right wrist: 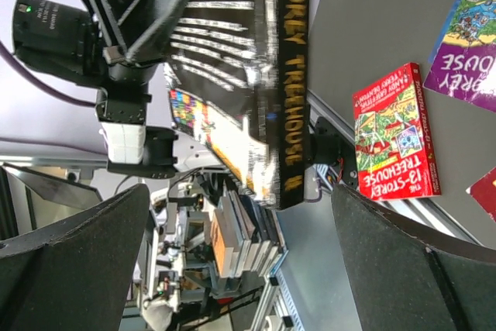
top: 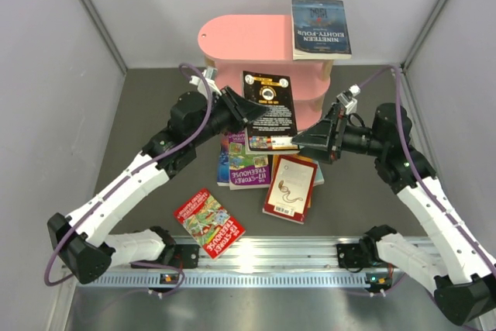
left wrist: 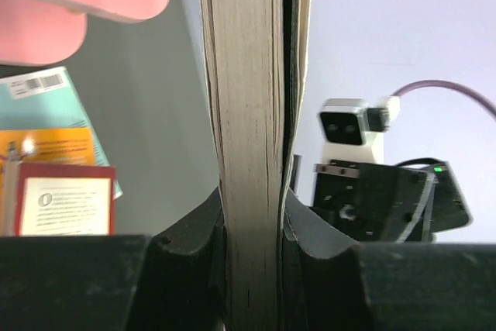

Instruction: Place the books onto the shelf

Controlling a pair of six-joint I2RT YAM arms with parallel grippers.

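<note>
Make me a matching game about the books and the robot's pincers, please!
Things:
1. black book
2. dark blue book
3. red book
4. right pincer

Places or states:
A. wide open
B. lying flat on the table, apart from the pile
C. on top of the pink shelf
D. clamped in the left pincer

Right pairs: 1-D, 2-C, 3-B, 4-A
</note>
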